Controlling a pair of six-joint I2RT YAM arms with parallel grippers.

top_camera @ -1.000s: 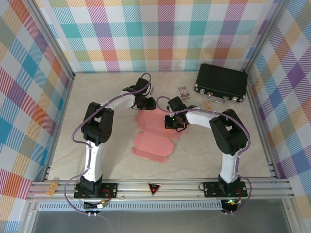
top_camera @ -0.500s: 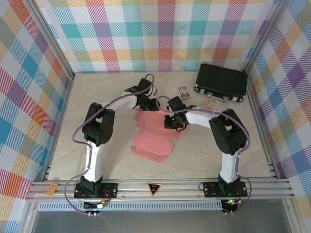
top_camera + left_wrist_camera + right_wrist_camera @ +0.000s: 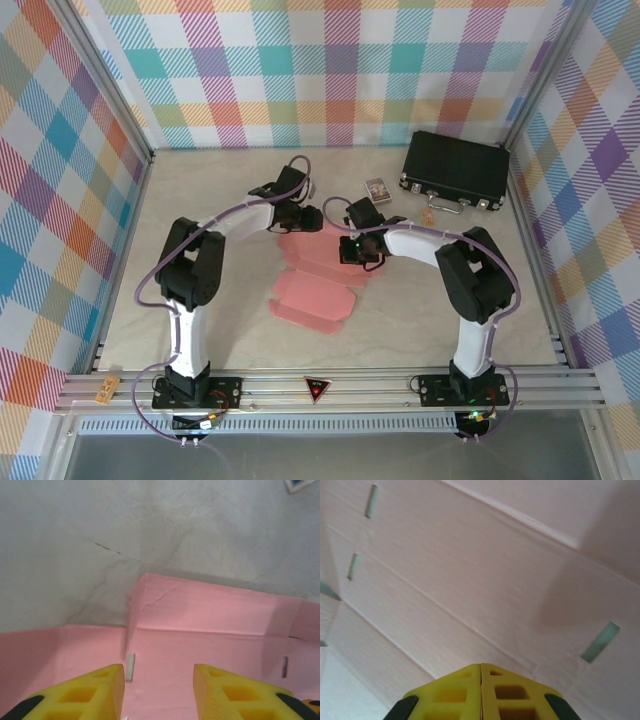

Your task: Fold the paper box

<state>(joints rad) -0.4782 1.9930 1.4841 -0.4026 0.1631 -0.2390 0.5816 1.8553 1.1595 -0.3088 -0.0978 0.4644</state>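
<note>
**Left gripper** point(image 3: 158, 672): yellow fingers apart, nothing between them. It is poised over the far end of the sheet, just beside a short flap point(image 3: 131, 625) that stands up off the table point(image 3: 200, 200).

**Right gripper** point(image 3: 481, 669): fingers together, nothing pinched. The tip is low over a middle panel. Whether it presses the card or sits just clear cannot be told.

**Paper box** point(image 3: 312, 300): salmon-pink die-cut sheet, not yet a box. It lies flat mid-table between the two arms, its far panels under the grippers and its near panel toward the bases. Creases and narrow slots point(image 3: 600, 641) are visible.

- Handling, judged: very light, thin and springy. Flaps are likely to relax back unless the crease is set.
- It will probably skate on the smooth table when pushed from one side.
- It dents easily and is weakest at the slots.
- Hold, judged: pinch a free flap edge or lift the raised flap from beneath, while the other gripper pins the neighbouring panel close to the fold line.

**Hidden or unclear**
- In the top view both wrists cover the sheet's middle and far panels, so the full outline and flap count cannot be read.
- Each wrist view cuts the sheet off at its borders.

**Bystanders**
- Black hard case point(image 3: 455, 170) at the far right.
- Small printed card point(image 3: 377, 188) beside it, well apart from the sheet.
</note>
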